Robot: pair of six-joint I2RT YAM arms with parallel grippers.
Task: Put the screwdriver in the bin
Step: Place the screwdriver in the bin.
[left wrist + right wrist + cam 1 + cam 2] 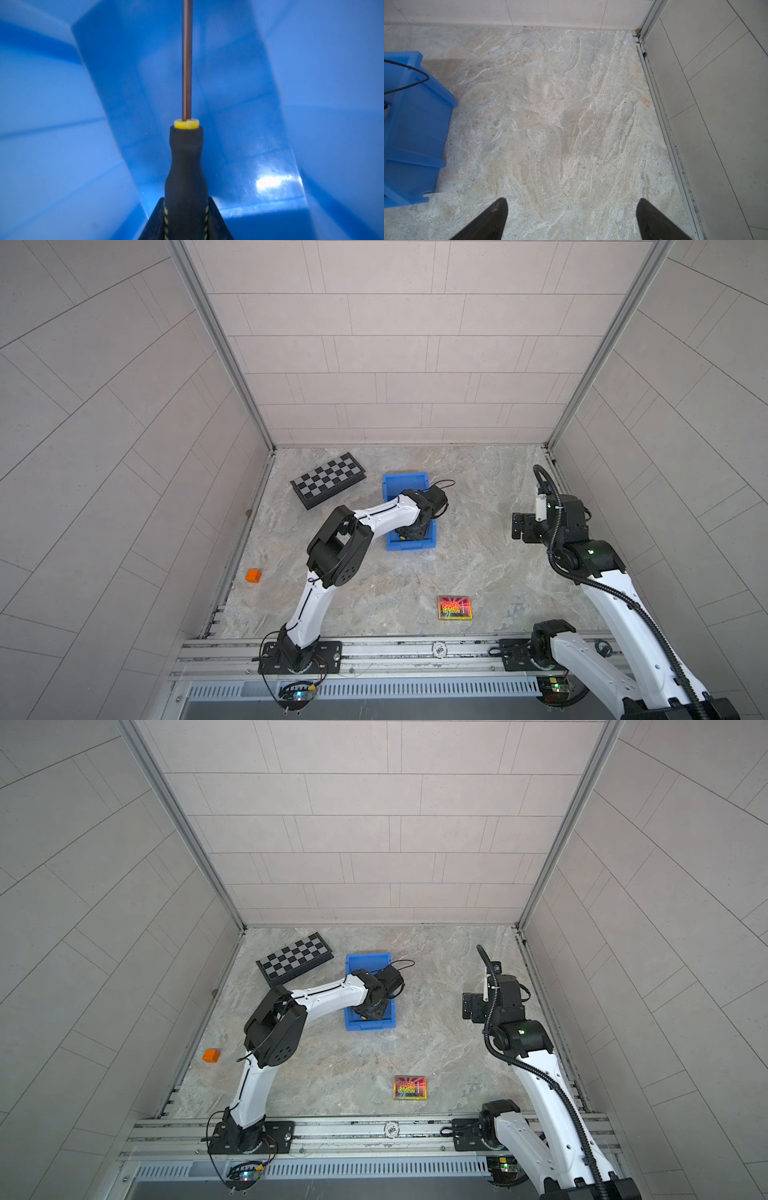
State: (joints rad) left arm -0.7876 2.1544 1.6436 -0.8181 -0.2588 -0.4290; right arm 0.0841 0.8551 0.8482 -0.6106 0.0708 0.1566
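The placing step is in hand: the left gripper (186, 204), down inside the bin (52, 155), clamps the screwdriver (186, 158) by its handle between the bin's walls, so the next move calls for parting the jaws, while the right gripper (572, 209) hangs agape, empty, off to the bin's side.

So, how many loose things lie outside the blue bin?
3: the chequered board beside the bin, an orange cube by the left wall, a shiny box near the front. The left arm may hide more.
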